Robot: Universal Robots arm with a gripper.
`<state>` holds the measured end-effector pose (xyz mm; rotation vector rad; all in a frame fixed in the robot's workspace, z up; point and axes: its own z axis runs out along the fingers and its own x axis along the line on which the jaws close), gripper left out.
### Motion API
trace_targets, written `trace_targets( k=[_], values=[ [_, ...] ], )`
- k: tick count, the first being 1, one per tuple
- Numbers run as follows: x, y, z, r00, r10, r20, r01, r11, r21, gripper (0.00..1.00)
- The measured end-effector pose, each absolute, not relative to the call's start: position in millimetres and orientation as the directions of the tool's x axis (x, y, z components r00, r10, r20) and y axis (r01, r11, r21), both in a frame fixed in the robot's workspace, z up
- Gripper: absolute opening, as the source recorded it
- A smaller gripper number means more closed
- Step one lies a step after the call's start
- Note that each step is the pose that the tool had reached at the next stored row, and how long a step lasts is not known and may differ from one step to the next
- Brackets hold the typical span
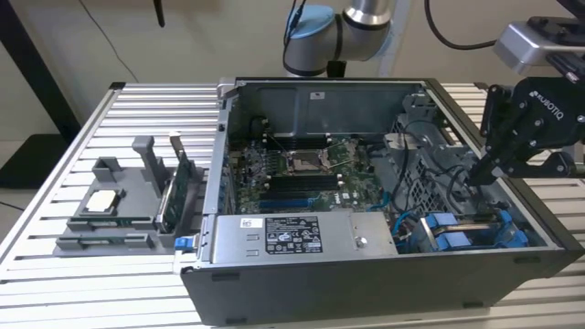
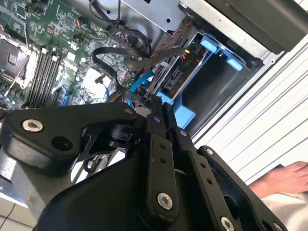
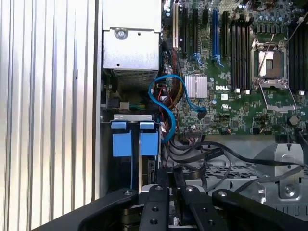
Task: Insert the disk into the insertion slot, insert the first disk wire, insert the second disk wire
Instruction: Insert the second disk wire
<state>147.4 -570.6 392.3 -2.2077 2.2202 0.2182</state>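
Open computer case [image 1: 366, 288] on a slatted table [image 1: 92, 288]; all positions are referenced to the silver power-supply box [image 1: 292, 234] at the case's near wall. The disk [image 1: 448, 232] lies just beside the box on the exterior view's right. It is seated in the insertion slot [image 2: 211, 94], and the blue carrier tabs [image 3: 149, 143] stand proud at the slot's mouth. The gripper [image 1: 479, 173] is farther to the exterior view's right of the box than the disk and higher, reaching down into the case over the slot. Its fingers [image 2: 155, 144] are drawn almost together, and the tips appear to pinch the end of a black wire [image 2: 126, 95] that loops away over the board. A blue cable [image 3: 166, 103] curls between the box and the slot. The motherboard [image 1: 302, 171] lies behind the box. A grey fixture holding a green circuit card [image 1: 174, 195] stands well apart from the box on the exterior view's left. A person's hand [image 2: 284, 178] rests on the table outside the case in the second wrist view.
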Motion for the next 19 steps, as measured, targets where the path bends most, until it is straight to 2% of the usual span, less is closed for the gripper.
trace_targets(
  k=[10, 19],
  values=[
    [147, -571, 391, -0.011, -0.995, -0.100, -0.995, 0.001, 0.096, 0.16],
    [147, -571, 377, -0.010, -0.995, -0.100, -0.996, 0.001, 0.090, 0.16]
  ],
)
